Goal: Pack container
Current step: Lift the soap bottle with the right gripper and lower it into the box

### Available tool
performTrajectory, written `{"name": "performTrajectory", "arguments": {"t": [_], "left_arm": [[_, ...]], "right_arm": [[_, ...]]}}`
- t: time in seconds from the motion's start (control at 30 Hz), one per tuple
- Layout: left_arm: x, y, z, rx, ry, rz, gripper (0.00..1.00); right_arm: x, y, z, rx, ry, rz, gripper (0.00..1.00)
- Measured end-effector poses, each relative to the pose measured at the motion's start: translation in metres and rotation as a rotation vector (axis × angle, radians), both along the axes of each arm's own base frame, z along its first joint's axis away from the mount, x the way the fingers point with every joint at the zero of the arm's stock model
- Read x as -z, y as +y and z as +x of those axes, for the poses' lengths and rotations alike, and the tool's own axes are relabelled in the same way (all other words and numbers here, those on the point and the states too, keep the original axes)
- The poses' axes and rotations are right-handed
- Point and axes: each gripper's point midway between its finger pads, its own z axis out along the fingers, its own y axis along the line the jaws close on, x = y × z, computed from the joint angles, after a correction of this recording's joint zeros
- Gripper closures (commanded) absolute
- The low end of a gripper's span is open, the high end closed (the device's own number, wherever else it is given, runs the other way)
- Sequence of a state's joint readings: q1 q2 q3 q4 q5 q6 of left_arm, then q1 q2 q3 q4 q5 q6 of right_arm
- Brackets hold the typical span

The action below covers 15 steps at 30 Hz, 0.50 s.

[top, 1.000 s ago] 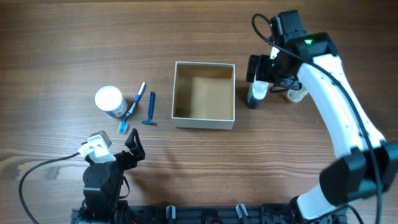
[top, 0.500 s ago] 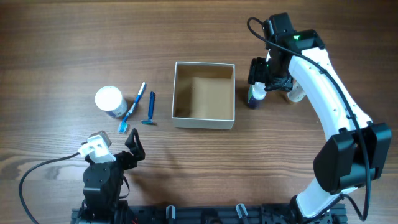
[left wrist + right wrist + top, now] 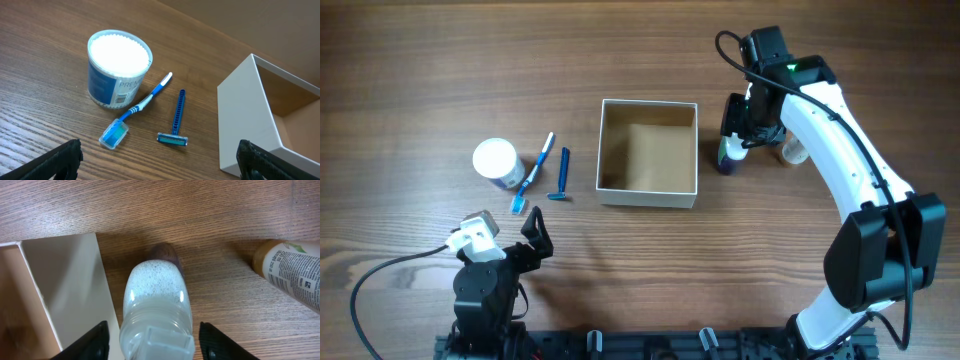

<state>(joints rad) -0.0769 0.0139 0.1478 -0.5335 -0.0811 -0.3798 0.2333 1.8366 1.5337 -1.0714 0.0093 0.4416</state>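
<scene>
The container [image 3: 647, 197] is a white square open box with a tan inside, standing mid-table and holding nothing. My right gripper [image 3: 735, 140] is open and straddles a clear bottle [image 3: 728, 155] standing just right of the box. In the right wrist view the bottle [image 3: 156, 305] sits between my fingers [image 3: 95, 340] with gaps on both sides, next to the box wall [image 3: 75, 280]. My left gripper [image 3: 532, 236] is open and empty at the front left, facing a white-lidded tub [image 3: 119, 67], a blue toothbrush [image 3: 140, 106] and a blue razor [image 3: 176, 120].
An amber bottle [image 3: 796, 150] with a white label lies right of the clear bottle, and also shows in the right wrist view [image 3: 290, 272]. The tub [image 3: 495, 160], toothbrush [image 3: 534, 172] and razor [image 3: 561, 175] lie left of the box.
My right arm has shifted a little to the left and closed in around the clear bottle. The bottle has not moved. The left arm is still.
</scene>
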Motion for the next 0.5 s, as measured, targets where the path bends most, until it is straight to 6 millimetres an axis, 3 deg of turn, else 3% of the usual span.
{"name": "performTrajectory", "arguments": {"t": [0.33,0.43,0.5], "left_arm": [[0.0,0.0,0.0,0.0,0.0,0.0,0.0],[0.0,0.0,0.0,0.0,0.0,0.0,0.0],[0.0,0.0,0.0,0.0,0.0,0.0,0.0]], "right_arm": [[0.002,-0.003,-0.009,-0.019,0.037,-0.015,0.49],[0.002,-0.003,-0.01,-0.022,0.04,-0.016,0.63],[0.002,-0.003,-0.009,-0.023,0.037,-0.017,0.65]]}}
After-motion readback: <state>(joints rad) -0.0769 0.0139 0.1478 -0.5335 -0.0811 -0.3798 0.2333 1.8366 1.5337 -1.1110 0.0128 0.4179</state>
